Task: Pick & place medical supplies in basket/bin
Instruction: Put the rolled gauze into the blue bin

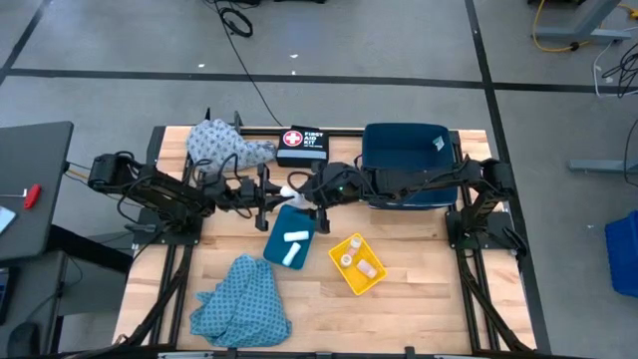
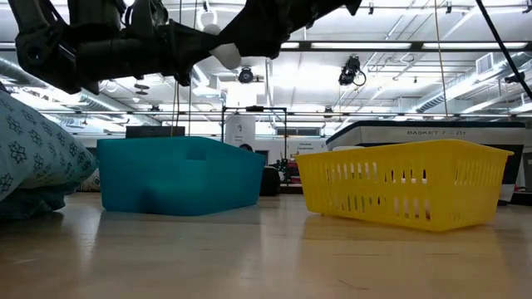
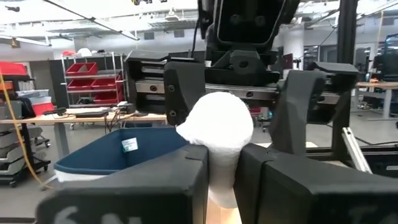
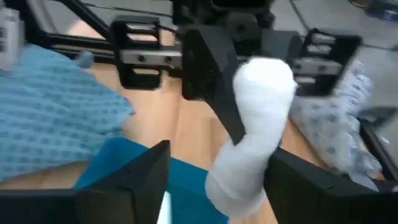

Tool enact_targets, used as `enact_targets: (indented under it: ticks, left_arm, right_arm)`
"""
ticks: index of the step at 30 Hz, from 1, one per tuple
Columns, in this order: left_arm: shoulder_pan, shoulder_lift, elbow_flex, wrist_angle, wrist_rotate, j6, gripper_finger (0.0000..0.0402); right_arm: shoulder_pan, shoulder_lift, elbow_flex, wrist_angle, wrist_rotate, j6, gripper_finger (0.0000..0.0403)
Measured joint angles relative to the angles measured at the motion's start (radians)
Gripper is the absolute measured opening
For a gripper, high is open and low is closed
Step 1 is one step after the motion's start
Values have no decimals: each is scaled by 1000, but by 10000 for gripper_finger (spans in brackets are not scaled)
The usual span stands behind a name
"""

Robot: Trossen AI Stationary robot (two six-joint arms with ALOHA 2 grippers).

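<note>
A pale wooden worktop (image 1: 419, 299) stands on a grey floor, with an open workshop hall behind it. Just above the centre of the high view the two arms meet tip to tip. The left tool (image 1: 282, 195) comes in from the left and is clamped on a white roll (image 1: 295, 188). In the left wrist view its two dark fingers (image 3: 186, 180) press the roll's lower part from both sides. The right tool (image 1: 312, 191) faces it from the right with its fingers (image 4: 134, 180) spread wide. They stand on either side of the roll, and I cannot tell whether either one touches it.

The roll hangs in the air over the upper end of a small teal bin (image 1: 277, 239) at the centre of the high view. Two more white rolls (image 1: 295, 245) lie inside this bin. Just right of it sits a yellow basket (image 1: 339, 267) holding small pale vials (image 1: 357, 262). One light-blue cloth (image 1: 239, 304) is heaped at the lower left and a second cloth (image 1: 224, 145) at the upper left. A black first aid pouch (image 1: 302, 146) and a large dark blue bin (image 1: 404, 150) lie along the upper edge.
</note>
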Motion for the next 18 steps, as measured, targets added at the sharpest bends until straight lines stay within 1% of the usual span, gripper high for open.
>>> enact_targets:
  ticks: [3,7,12,14,16,18]
  left_arm:
    - [-2,-1,0,-29,22,0,42]
    - [-1,-2,0,-79,31,-9,42]
    - [-3,-1,-1,-105,40,-9,42]
    - [-3,0,-5,-104,38,-9,42]
    - [-3,0,-6,-105,38,-11,42]
    - [-3,0,-10,-104,38,-10,42]
  right_arm:
    - [-2,-1,0,-56,102,10,256]
    - [-10,-5,-1,-84,97,2,257]
    - [1,-26,-2,-14,15,-48,258]
    - [4,-48,-3,33,-39,-59,258]
    - [4,-75,-33,133,-124,-55,258]
    - [10,-97,-104,323,-207,-10,258]
